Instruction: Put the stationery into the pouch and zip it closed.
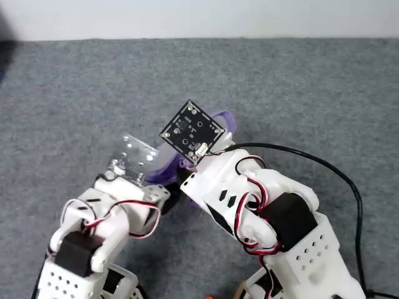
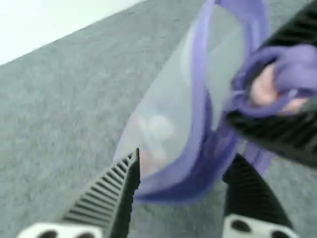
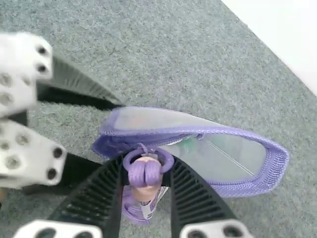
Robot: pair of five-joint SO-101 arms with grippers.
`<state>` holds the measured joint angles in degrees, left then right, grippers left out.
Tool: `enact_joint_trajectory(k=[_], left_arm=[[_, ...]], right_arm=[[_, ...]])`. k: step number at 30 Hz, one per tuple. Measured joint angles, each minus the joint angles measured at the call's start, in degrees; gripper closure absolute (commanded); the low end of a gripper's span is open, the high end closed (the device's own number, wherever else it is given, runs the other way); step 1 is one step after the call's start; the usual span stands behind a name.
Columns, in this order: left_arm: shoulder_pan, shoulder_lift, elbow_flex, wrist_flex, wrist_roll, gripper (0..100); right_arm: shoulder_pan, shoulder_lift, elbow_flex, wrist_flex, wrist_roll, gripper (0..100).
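The purple pouch (image 3: 198, 148) with clear sides is held up between both arms over the grey carpet. My right gripper (image 3: 146, 168) is shut on the zipper pull (image 3: 143, 173), a purple and pink charm at the pouch's near end. My left gripper (image 2: 185, 163) straddles that same end of the pouch (image 2: 198, 148) and is closing on it. Pale stationery pieces (image 2: 158, 129) show faintly through the clear side. In the high view the pouch (image 1: 163, 172) peeks out under the right arm's camera board (image 1: 192, 132).
Grey carpet (image 1: 299, 87) covers the table all around the arms. A white wall (image 1: 199, 18) borders its far edge. A black cable (image 1: 336, 180) loops beside the right arm.
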<state>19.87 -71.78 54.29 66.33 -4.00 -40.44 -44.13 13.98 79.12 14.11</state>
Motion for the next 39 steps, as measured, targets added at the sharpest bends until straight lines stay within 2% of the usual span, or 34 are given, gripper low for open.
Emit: enact_joint_trajectory(k=[5, 13, 17, 25, 33, 39], left_arm=[[0.9, 0.0, 3.0, -7.2, 0.0, 85], [2.3, 0.1, 3.6, -12.1, 0.0, 99], [5.8, 0.1, 3.6, -12.3, 0.0, 99], [7.8, 0.1, 3.6, -12.1, 0.2, 99], [8.0, 0.1, 3.3, -11.5, 8.9, 99], [8.0, 0.1, 2.7, -11.3, 10.5, 99]], right_arm=[[0.0, 0.0, 0.0, 0.0, 0.0, 99.1], [0.0, 0.0, 0.0, 0.0, 0.0, 99.1], [0.9, 0.0, 0.0, -0.1, 0.0, 99.1], [10.4, 0.5, 0.0, -7.0, 2.3, 99.1], [18.7, 6.2, 0.1, -16.4, 2.9, 99.1], [23.9, 10.4, 0.1, -21.6, 0.5, 99.1]])
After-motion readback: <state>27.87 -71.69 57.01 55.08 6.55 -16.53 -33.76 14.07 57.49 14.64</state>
